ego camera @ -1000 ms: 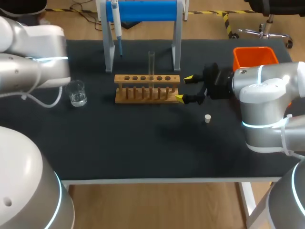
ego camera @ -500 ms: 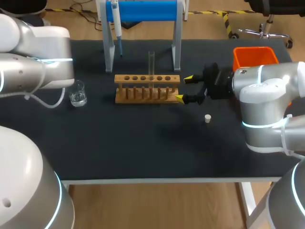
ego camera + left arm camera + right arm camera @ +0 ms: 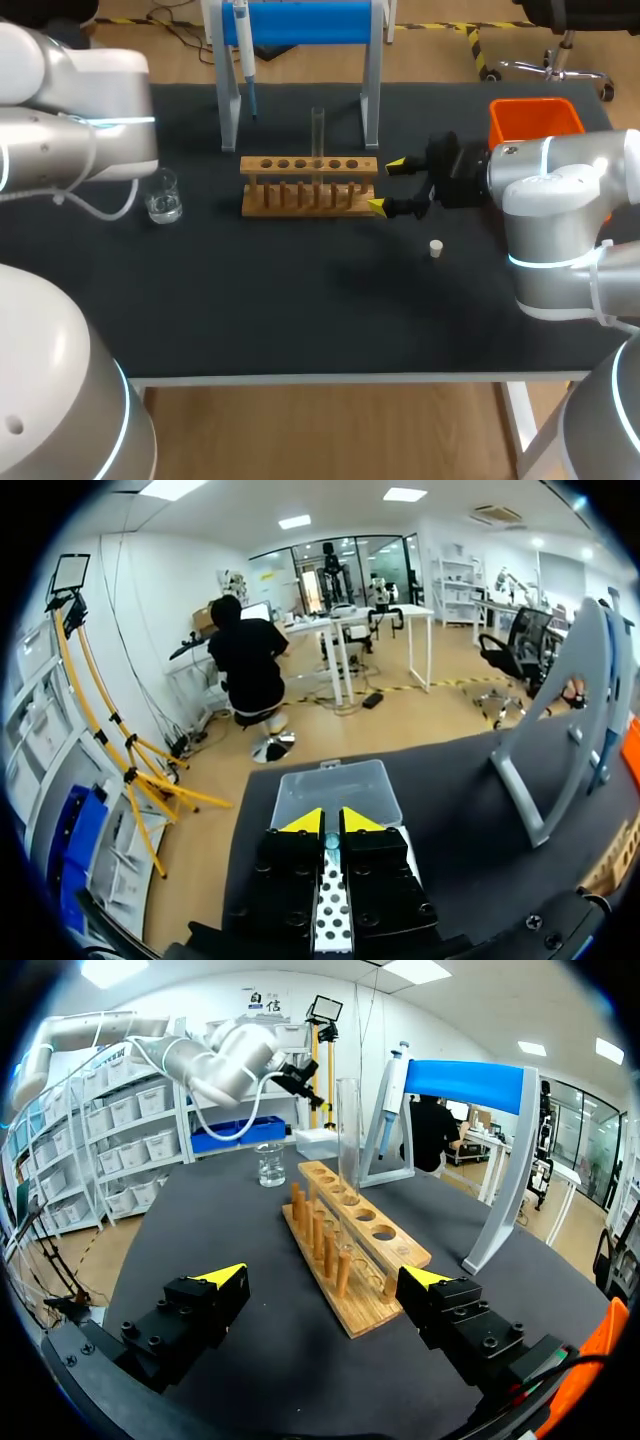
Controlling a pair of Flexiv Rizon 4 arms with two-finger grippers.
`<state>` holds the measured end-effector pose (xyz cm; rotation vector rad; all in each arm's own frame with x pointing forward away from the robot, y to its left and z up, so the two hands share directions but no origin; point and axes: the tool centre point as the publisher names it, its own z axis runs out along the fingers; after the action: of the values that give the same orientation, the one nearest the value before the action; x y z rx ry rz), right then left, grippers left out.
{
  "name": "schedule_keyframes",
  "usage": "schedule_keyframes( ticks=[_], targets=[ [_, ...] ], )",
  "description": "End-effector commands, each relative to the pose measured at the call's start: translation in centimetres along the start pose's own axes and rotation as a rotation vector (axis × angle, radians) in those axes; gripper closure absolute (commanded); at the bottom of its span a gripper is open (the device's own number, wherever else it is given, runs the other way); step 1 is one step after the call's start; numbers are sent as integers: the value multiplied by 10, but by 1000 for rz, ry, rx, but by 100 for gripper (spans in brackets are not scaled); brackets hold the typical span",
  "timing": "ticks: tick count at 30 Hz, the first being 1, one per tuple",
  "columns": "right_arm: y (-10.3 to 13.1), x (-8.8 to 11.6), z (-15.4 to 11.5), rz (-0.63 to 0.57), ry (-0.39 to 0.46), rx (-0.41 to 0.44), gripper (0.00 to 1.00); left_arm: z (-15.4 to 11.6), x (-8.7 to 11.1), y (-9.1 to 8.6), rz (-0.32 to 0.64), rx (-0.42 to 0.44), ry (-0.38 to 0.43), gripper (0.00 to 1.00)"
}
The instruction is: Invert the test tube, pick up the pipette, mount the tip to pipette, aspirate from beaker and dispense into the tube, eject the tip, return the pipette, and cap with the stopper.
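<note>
A clear test tube [image 3: 318, 132] stands upright in the wooden rack [image 3: 310, 186]. The pipette [image 3: 243, 52] hangs on the blue-topped stand [image 3: 300, 22] behind it. The beaker [image 3: 161, 195] sits left of the rack, and the white stopper [image 3: 436, 248] lies to its right. My right gripper [image 3: 386, 185] is open at the rack's right end, holding nothing. In its wrist view my right gripper [image 3: 325, 1280] faces the rack [image 3: 372, 1260], the tube [image 3: 347, 1140] and the beaker [image 3: 270, 1165]. My left gripper [image 3: 325, 821] is closed on something small above a clear lidded box [image 3: 335, 790].
An orange bin [image 3: 535, 118] stands at the back right of the black table [image 3: 300, 300]. The stand's grey legs [image 3: 229, 110] flank the space behind the rack. My left arm [image 3: 80, 110] hangs over the table's back left, beside the beaker.
My left arm has shifted slightly to the right. The right arm, tube, stopper and beaker have not moved.
</note>
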<state>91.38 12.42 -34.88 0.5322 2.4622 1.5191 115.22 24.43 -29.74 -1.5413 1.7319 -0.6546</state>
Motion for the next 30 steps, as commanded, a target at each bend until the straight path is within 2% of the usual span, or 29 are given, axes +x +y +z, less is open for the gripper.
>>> schedule_keyframes(
  ticks=[1,9,14,20,21,30],
  targets=[
    [0,-1,-1,0,3,1,0,-14,-1,-5,1,12,3,100],
    [0,-1,-1,0,3,1,0,-55,5,-31,86,85,92,100],
    [0,-1,-1,0,3,1,0,-94,20,-43,201,160,227,100],
    [0,-1,-1,0,3,1,0,-140,46,-47,327,210,382,100],
    [0,-1,-1,0,3,1,0,-147,49,-46,334,199,389,100],
    [0,-1,-1,0,3,1,0,-147,49,-46,334,199,389,100]
  ],
)
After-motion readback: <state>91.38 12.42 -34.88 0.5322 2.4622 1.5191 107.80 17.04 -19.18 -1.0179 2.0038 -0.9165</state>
